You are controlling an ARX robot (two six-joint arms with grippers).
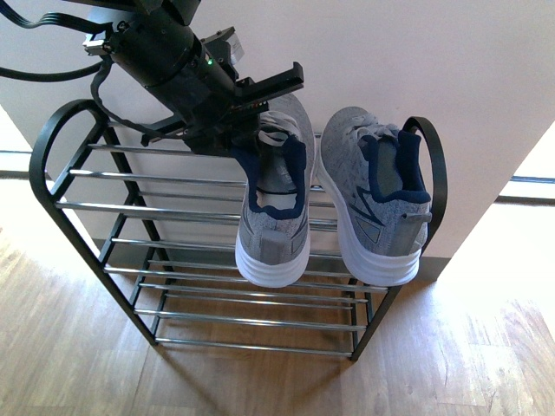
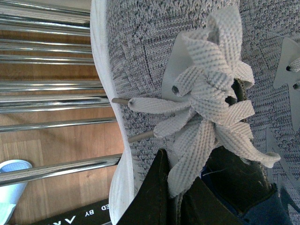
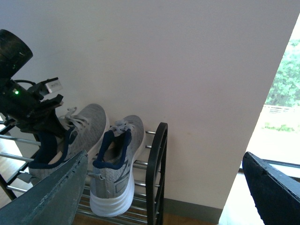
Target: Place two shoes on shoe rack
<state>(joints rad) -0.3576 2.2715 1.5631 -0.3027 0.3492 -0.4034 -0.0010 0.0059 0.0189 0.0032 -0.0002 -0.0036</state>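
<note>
The shoe rack (image 1: 61,139) carries both shoes on its top shelf; the left shoe (image 1: 273,234) sits near the middle of the rack; the right shoe (image 1: 381,217) sits against the rack's right arched side; both heels overhang the rack's front rod. Judged from this, the placing is close to done.

The left gripper (image 1: 247,139) is at the collar of the left shoe, over the rack's top shelf; its fingers (image 2: 154,197) are pinched shut on the tongue. The right gripper (image 3: 165,157) is spread wide and holds nothing, well clear of the rack's right side.

Hazards:
- The shelf is thin rods and the heels hang past the front; a pull on lift-off could tip the left shoe off the rack.
- The laces (image 2: 211,93) lie loose against the fingers; a snag would drag the shoe.
- The shoes are just beside each other; a sideways move could knock the right one.

Surroundings: the wall (image 1: 451,69) closes the rack's rear; the floor (image 1: 260,381) lies in front; a pale blue sandal (image 2: 11,171) shows below the rods, out of the way.
</note>
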